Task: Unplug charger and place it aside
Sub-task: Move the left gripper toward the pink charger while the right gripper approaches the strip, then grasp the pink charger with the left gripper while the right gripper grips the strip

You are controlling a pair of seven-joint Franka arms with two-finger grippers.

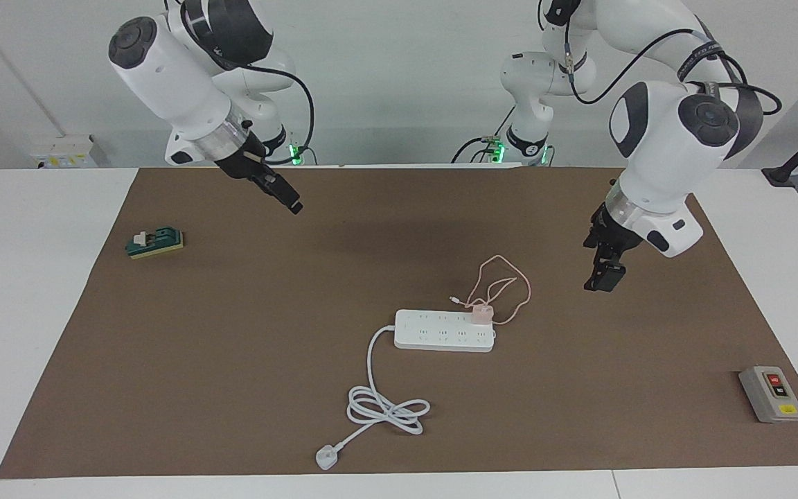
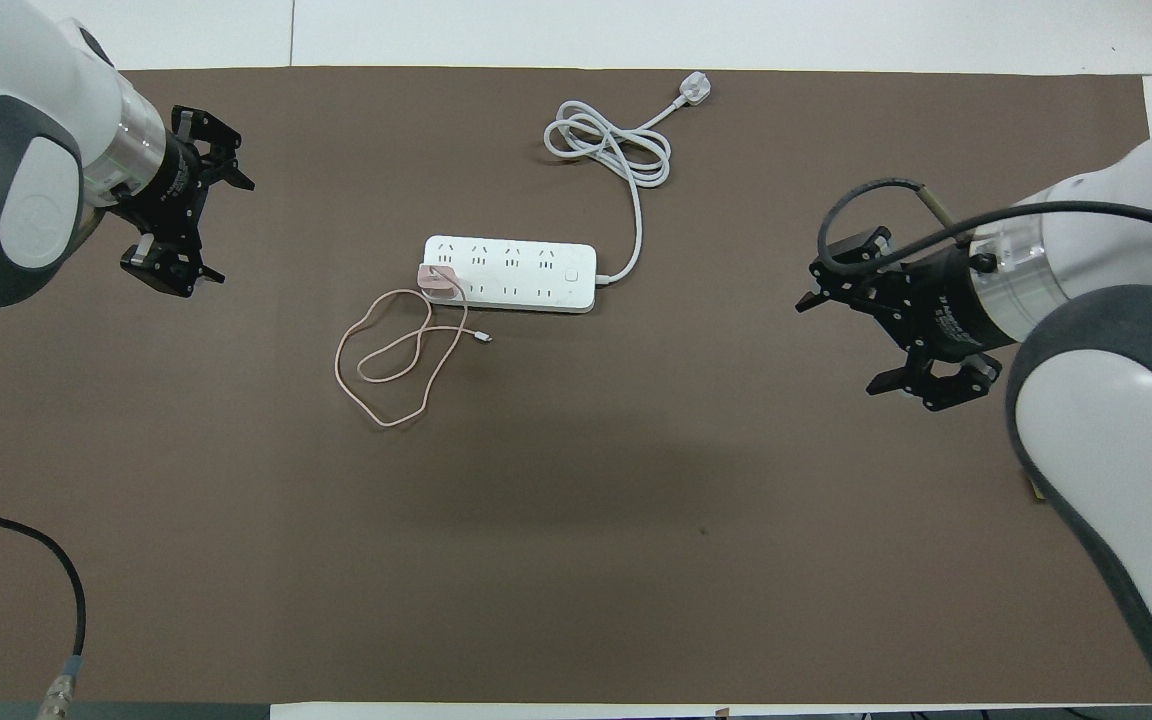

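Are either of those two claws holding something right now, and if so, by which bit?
No, neither. The left tool and the right tool both hang open over the mat, and the pink charger sits plugged into the power strip.

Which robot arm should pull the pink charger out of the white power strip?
Probably the left. The charger sits plugged in at the power strip's end toward the left arm, and the open left tool hangs above the mat closer to it than the right tool.

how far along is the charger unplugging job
Nothing is done yet: the charger sits plugged into the power strip at its left-arm end, its pink cable looped on the mat nearer the robots. Nothing is in hand: the left gripper and right gripper hang empty with jaws open over bare mat. Unplugging and placing aside remain.
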